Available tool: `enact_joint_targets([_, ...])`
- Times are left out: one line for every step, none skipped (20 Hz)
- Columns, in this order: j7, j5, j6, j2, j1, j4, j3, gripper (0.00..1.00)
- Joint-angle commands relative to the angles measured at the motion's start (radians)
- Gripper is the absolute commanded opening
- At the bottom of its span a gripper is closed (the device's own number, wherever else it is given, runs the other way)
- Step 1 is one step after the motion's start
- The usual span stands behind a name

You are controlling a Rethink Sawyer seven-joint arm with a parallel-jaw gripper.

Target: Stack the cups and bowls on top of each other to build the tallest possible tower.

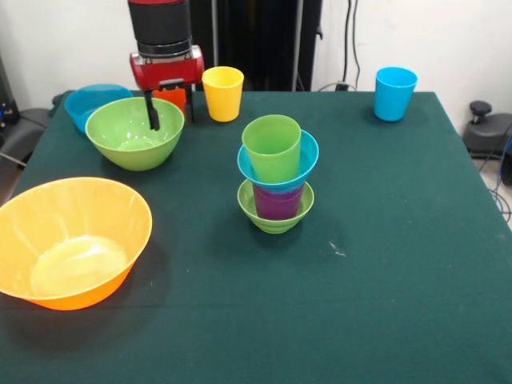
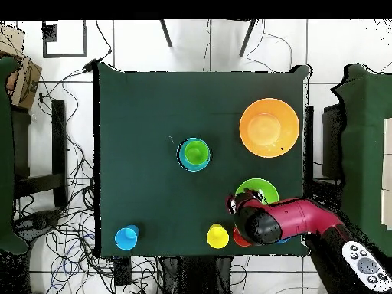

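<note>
Jaws of the gripper [image 1: 170,114] stood apart in front of the orange cup [image 1: 170,95], likely light, stiff, slippery; best pinched at its rim.

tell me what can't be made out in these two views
- Orange cup: front view shows only a sliver behind the gripper; in the overhead view the arm covers most of it.
- Medium blue bowl: partly hidden by the medium green bowl in the front view, almost all under the arm from overhead.
- Tower: overhead shows only its top green cup and blue rim.
- Whether the gripper touches the orange cup: cannot tell.
</note>
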Motion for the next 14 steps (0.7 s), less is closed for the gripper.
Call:
enact_joint_targets([0.014,-0.037,-0.011,0.033,0.045,0.003,-0.028,1.0])
enact_joint_targets([0.029,-0.049,-0.024,0.04,0.055,0.003,-0.043,1.0])
enact_joint_targets([0.045,-0.061,-0.038,0.047,0.064,0.003,-0.057,1.0])
enact_joint_targets([0.057,-0.072,-0.047,0.04,0.077,0.003,-0.07,1.0])
enact_joint_targets([0.066,-0.081,-0.053,0.036,0.088,0.0,-0.082,1.0])
enact_joint_targets([0.063,-0.085,-0.055,0.034,0.091,-0.004,-0.086,1.0])
enact_joint_targets([0.048,-0.092,-0.046,0.035,0.093,-0.018,-0.087,1.0])
enact_joint_targets([0.035,-0.097,-0.039,0.047,0.095,-0.035,-0.089,1.0])
enact_joint_targets([0.024,-0.099,-0.035,0.057,0.093,-0.047,-0.091,1.0])
enact_joint_targets([0.018,-0.104,-0.036,0.071,0.097,-0.061,-0.096,1.0])
enact_joint_targets([0.011,-0.111,-0.04,0.083,0.095,-0.073,-0.097,1.0])
enact_joint_targets([0.014,-0.119,-0.049,0.097,0.1,-0.082,-0.104,1.0])
enact_joint_targets([0.016,-0.131,-0.06,0.11,0.099,-0.091,-0.11,1.0])
enact_joint_targets([0.023,-0.138,-0.068,0.116,0.105,-0.096,-0.117,1.0])
